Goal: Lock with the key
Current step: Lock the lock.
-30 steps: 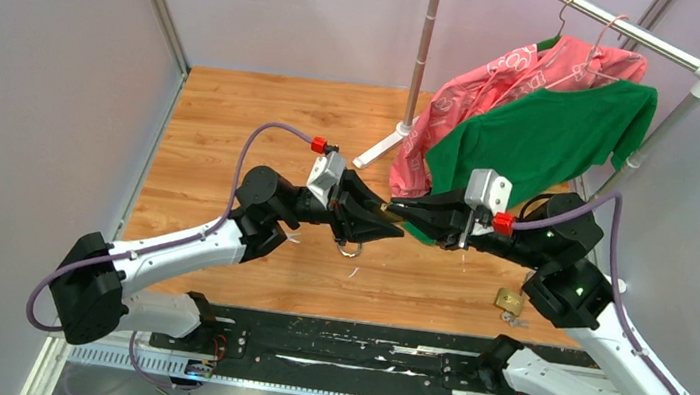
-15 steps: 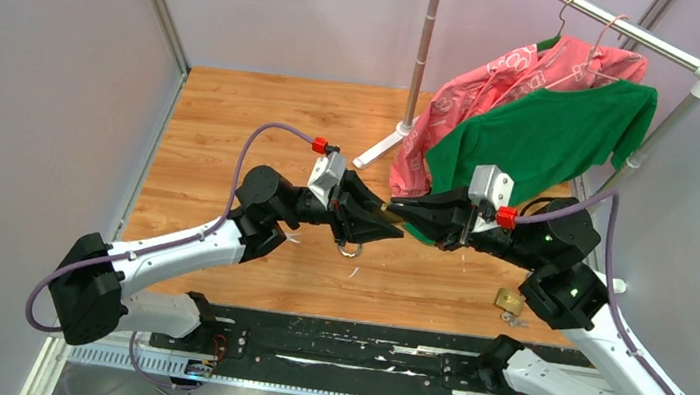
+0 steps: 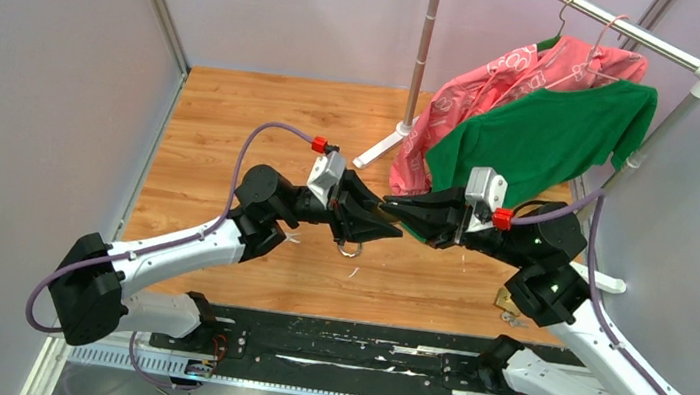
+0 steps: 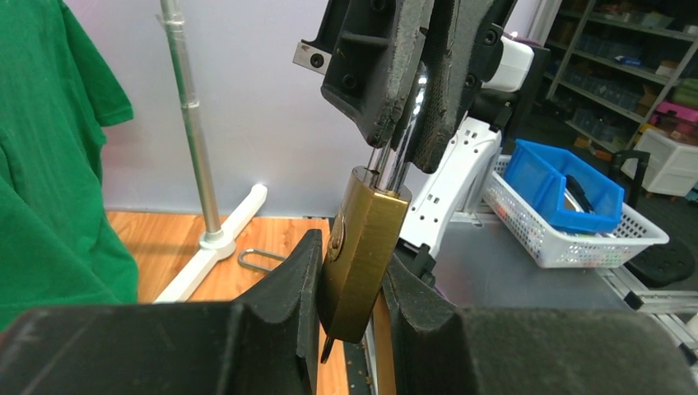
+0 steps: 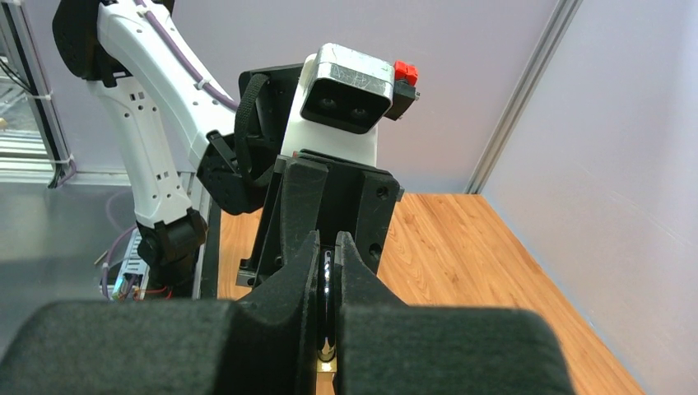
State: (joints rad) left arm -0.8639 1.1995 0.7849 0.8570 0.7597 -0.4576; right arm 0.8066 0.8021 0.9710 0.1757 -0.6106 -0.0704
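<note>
Brass padlock (image 4: pixel 360 263) held mid-air, clamped from both sides.
From above, left gripper (image 3: pixel 378 225) and right gripper (image 3: pixel 403 207) are seen tip to tip, the shackle of another padlock, lying on the table, showing just beside the left one. On the left wrist view, the lock body is squeezed by the left gripper, its shackle (image 4: pixel 398 160) pinched directly above by the right gripper. On the right wrist view, that shackle is wedged between the right gripper's closed fingers (image 5: pixel 292 280).

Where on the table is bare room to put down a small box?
The far-left wood of the table, between the left wall and the rack foot, is bare. Crowded: the middle, where left gripper and right gripper clamp the padlock, and the right under the green shirt.
</note>
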